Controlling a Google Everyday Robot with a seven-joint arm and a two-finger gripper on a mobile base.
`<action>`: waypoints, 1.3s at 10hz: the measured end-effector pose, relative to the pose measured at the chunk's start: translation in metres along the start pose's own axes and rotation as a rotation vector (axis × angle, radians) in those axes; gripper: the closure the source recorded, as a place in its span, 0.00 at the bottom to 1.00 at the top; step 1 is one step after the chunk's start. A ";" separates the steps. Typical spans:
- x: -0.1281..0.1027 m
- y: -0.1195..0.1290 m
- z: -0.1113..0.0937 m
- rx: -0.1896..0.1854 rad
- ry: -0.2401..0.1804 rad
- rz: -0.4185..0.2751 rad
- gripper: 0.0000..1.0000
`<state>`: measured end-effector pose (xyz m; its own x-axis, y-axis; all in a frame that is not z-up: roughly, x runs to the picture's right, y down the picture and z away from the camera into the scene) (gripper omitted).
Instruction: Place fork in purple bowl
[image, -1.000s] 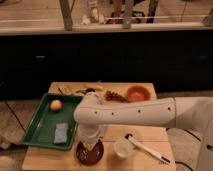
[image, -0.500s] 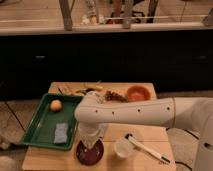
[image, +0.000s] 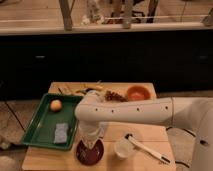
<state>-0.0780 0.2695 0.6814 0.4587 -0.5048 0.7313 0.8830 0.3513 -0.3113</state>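
The purple bowl (image: 96, 155), dark maroon and glossy, sits at the table's front edge left of centre. My gripper (image: 89, 136) points straight down over it, at the end of the white arm that reaches in from the right, and it hides the middle of the bowl. A long white utensil with dark ends (image: 146, 148) lies on the table to the right of the bowl, past a small translucent cup (image: 121, 148). I cannot tell whether that utensil is the fork, or whether anything is in the gripper.
A green tray (image: 37, 131) on the left holds an orange fruit (image: 56, 104) and a blue sponge (image: 61, 133). An orange bowl (image: 138, 93) and several small items stand at the table's back. A dark counter front rises behind the table.
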 end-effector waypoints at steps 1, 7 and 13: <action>0.001 0.001 0.000 -0.002 -0.001 0.002 0.22; -0.001 0.003 0.002 -0.010 -0.009 0.001 0.20; -0.001 0.002 0.003 0.002 -0.034 -0.011 0.20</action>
<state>-0.0772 0.2728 0.6816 0.4450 -0.4816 0.7550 0.8879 0.3472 -0.3019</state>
